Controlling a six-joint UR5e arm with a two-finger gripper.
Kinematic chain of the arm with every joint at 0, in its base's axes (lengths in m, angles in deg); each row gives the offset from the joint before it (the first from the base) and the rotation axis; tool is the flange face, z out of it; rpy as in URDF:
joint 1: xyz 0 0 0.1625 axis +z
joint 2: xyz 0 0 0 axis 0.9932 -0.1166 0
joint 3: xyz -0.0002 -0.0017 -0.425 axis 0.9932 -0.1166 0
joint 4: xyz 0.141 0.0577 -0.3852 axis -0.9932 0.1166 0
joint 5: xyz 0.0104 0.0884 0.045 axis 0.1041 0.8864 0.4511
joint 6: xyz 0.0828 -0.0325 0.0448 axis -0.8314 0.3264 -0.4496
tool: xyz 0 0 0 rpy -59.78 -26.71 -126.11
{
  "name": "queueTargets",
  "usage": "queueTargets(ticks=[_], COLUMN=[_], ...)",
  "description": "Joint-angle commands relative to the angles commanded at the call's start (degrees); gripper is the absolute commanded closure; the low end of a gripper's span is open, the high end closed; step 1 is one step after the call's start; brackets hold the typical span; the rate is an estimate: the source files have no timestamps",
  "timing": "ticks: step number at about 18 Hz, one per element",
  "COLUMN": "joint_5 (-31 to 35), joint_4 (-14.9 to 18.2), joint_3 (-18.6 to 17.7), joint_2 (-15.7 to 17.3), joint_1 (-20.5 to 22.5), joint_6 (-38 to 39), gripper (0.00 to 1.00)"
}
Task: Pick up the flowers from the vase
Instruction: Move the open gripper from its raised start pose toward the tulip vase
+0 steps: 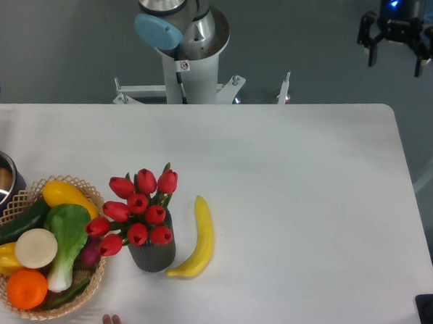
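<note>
Nearest you, the flowers stand in the vase at the table's front left, with the wicker basket just beside on one side and the banana close on the other. Far back at upper right, the gripper hangs beyond the table edge, fingers spread, holding nothing. Your risk: a low or off-centre grasp could tip the vase or crush buds.

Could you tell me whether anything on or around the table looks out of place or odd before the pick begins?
One thing: fingertips of a person's hand poke in at the table's bottom edge, near the basket. The flowers lean left in the vase, but nothing is spilled or damaged. The gripper hangs open, far off at top right.
</note>
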Motion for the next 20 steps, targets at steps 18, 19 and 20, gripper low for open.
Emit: queueTargets(ticks=[18,19,20], joint_5=[-16.76,-20.01,-23.17], joint_4=[-2.90,-2.90,-3.07], joint_3=[-8.51,-10.09,-11.59], joint_2=[2.63,2.72,3.07], joint_1=[0.09,0.09,0.17], joint_6=[11.86,13.35,14.40], gripper=[0.00,0.00,0.00])
